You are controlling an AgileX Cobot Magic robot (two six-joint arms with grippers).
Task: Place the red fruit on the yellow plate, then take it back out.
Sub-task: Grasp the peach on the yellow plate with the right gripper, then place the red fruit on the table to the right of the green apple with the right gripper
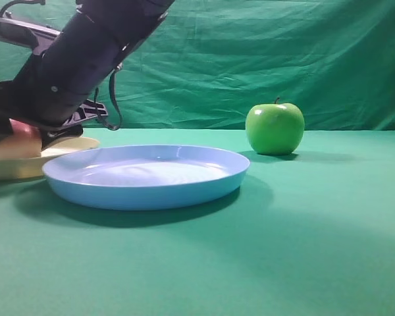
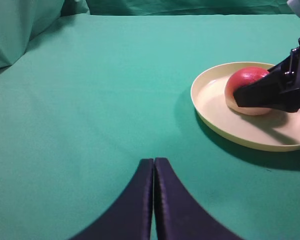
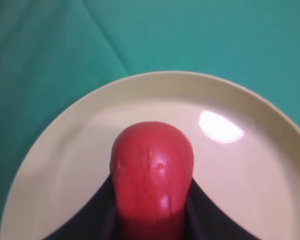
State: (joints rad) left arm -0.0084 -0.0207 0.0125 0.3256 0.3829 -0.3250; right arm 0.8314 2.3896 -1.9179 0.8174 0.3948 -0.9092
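Fruit, the red fruit (image 3: 151,172), sits on the yellow plate (image 2: 215,87) clasped in your right pincer (image 3: 150,210); left pincer (image 2: 153,200) clenched, nothing in it.

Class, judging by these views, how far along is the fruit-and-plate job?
Done: the rounded red fruit sits on the shallow cream-yellow plastic plate. In hand: the right gripper has its jaws on either side of the fruit. Left: lifting it back out. The left gripper rests shut, apart.
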